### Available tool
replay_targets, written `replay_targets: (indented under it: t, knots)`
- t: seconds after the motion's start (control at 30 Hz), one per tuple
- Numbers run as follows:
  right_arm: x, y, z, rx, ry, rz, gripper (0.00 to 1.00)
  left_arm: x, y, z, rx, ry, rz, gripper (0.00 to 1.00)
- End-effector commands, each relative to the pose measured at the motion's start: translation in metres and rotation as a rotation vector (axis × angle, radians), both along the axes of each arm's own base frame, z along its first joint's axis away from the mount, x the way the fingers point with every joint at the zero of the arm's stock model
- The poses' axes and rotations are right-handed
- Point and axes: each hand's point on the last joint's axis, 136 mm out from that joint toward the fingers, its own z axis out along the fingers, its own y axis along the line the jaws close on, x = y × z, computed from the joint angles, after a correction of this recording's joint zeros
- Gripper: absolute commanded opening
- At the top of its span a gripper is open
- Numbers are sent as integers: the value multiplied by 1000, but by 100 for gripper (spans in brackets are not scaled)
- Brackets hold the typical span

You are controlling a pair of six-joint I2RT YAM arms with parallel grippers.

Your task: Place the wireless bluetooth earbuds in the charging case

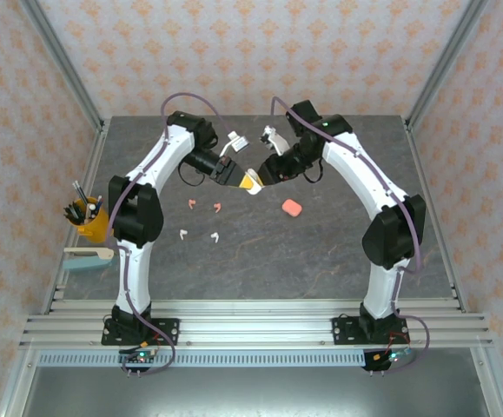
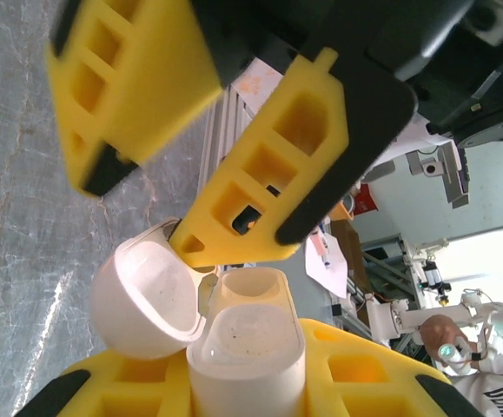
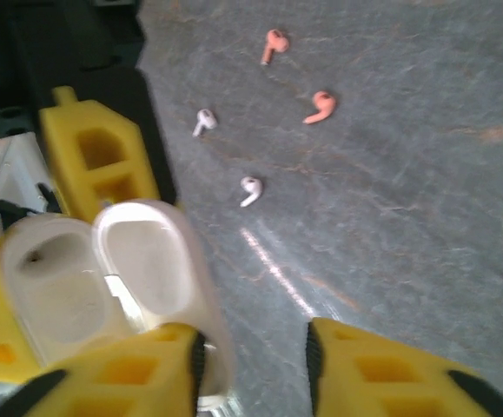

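Note:
A white charging case (image 2: pixel 249 347) stands upright with its lid (image 2: pixel 147 291) swung open to the left, and my left gripper (image 2: pixel 247 387) is shut on its body. Over the table's middle it hangs between both arms as the case (image 1: pixel 251 183). My right gripper (image 3: pixel 255 365) is open, its left finger against the lid's (image 3: pixel 151 252) edge; its yellow fingers (image 2: pixel 277 182) hover just above the case. Two pink earbuds (image 3: pixel 274 45) (image 3: pixel 320 106) and two white earbuds (image 3: pixel 203 122) (image 3: pixel 250 189) lie loose on the table, also seen as specks (image 1: pixel 192 203) (image 1: pixel 213 236).
A closed pink case (image 1: pixel 291 207) lies on the grey table right of the grippers. At the left edge stand a yellow pen cup (image 1: pixel 89 219) and a pale blue-and-white object (image 1: pixel 86 256). Metal frame posts border the table.

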Motion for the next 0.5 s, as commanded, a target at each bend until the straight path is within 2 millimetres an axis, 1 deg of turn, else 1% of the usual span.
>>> replay_targets:
  t: [0.0, 0.1, 0.17, 0.3, 0.37, 0.47]
  knots:
    - [25, -21, 45, 56, -126, -150, 50, -9, 13, 38, -69, 69, 48, 0]
    - [34, -42, 64, 119, -144, -275, 56, 3, 33, 63, -146, 10, 124, 0]
    - [36, -54, 71, 142, -151, -349, 57, 9, 44, 78, -187, -24, 165, 0]
    - [35, -67, 66, 131, -127, -472, 58, 16, 56, 97, -226, -72, 204, 0]
    - [31, -70, 62, 137, -106, -511, 58, 17, 59, 101, -229, -92, 210, 0]
    - [28, -71, 55, 162, -75, -567, 58, 16, 64, 102, -211, -114, 216, 0]
